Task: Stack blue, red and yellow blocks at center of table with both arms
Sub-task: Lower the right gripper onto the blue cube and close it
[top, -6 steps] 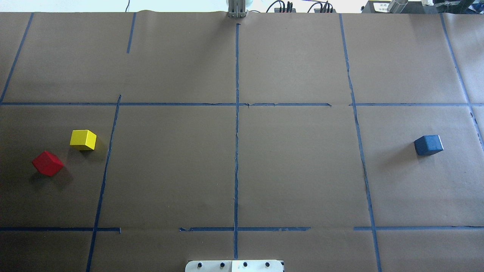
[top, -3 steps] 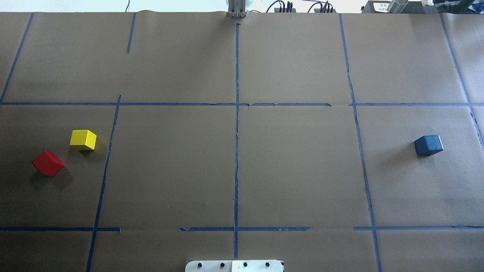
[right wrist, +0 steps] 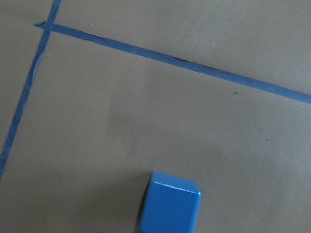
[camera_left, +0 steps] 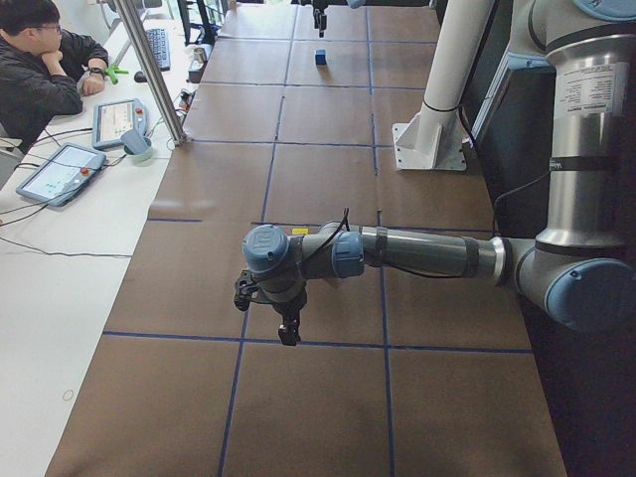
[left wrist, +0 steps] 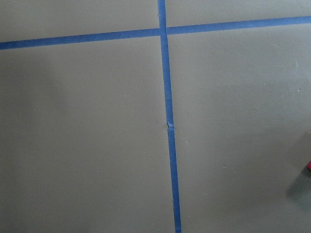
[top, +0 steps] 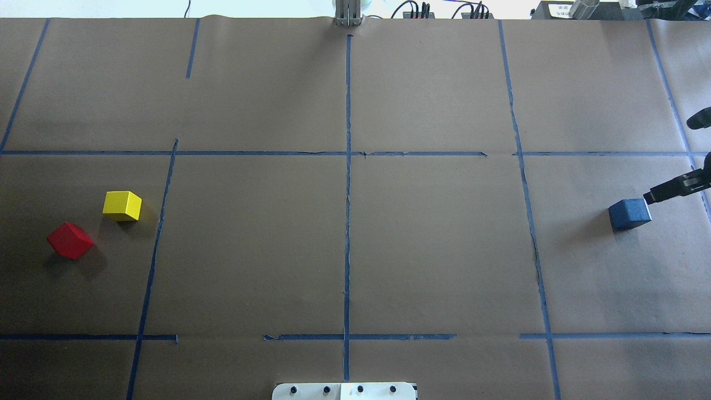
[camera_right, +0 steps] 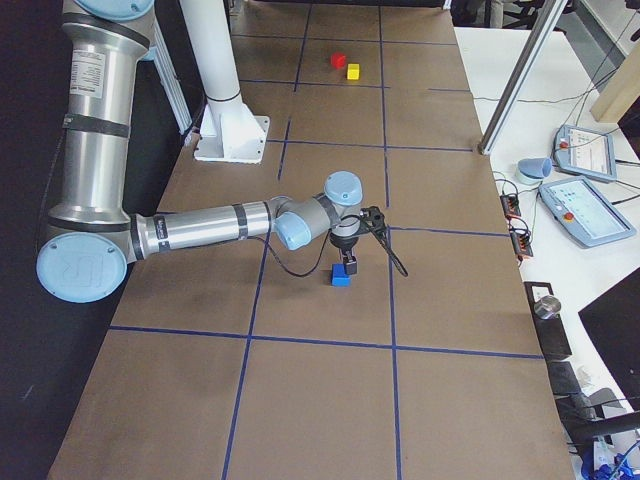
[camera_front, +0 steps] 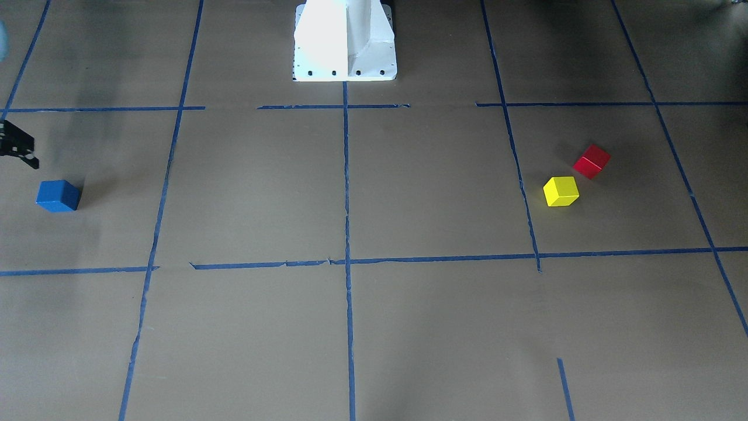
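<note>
The blue block (top: 629,214) rests on the table (top: 433,244) at the far right, and it fills the bottom of the right wrist view (right wrist: 169,204). My right gripper (top: 668,160) hangs just above and beside it, open, its fingers spread at the overhead view's edge. One finger (camera_front: 18,147) shows in the front view near the blue block (camera_front: 57,195). The yellow block (top: 122,205) and red block (top: 70,240) lie close together at the far left. My left gripper (camera_left: 288,328) shows only in the left side view, low over the table; whether it is open or shut I cannot tell.
The white pedestal (camera_front: 345,41) stands at the robot's edge of the table. A person (camera_left: 40,70) sits at a side desk with tablets (camera_left: 60,171) beyond a metal post (camera_left: 149,70). The table's middle squares hold no blocks.
My right gripper has come into the overhead view at the right edge, beside the blue block. None of the three blocks has moved.
</note>
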Tool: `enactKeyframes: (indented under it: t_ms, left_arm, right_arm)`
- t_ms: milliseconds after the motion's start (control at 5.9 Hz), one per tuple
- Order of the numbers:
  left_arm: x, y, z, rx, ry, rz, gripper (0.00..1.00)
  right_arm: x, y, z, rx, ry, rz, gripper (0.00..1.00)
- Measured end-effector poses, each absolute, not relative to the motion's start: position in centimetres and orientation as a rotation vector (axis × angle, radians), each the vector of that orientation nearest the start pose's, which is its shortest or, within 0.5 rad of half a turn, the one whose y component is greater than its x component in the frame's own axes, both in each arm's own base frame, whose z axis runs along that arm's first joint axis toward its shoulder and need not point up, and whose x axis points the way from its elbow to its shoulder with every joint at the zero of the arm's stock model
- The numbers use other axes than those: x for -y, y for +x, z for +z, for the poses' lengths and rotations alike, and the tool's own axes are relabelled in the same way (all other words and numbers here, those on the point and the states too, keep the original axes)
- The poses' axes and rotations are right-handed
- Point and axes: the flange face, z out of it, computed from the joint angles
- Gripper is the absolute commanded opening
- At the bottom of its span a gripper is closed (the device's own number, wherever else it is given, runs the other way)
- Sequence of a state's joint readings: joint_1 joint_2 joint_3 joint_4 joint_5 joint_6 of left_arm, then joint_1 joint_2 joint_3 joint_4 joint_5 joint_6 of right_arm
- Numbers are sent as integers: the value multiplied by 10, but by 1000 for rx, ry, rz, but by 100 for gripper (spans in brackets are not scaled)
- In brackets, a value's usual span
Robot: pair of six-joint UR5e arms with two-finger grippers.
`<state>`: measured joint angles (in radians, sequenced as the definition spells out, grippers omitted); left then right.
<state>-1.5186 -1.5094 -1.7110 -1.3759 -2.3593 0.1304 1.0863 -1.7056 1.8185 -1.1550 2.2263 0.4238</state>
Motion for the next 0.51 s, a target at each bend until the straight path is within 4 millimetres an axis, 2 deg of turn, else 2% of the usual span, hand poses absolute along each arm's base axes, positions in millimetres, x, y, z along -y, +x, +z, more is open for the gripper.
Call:
enactKeyframes:
  t_ms: [170, 509]
  left_arm:
    - [458, -39, 638, -792, -80, 127, 100]
    - [459, -38, 638, -793, -81, 128, 100]
  right_arm:
    - [442, -170, 570, 788, 168, -221, 100]
    - [444, -188, 595, 769, 129, -221, 100]
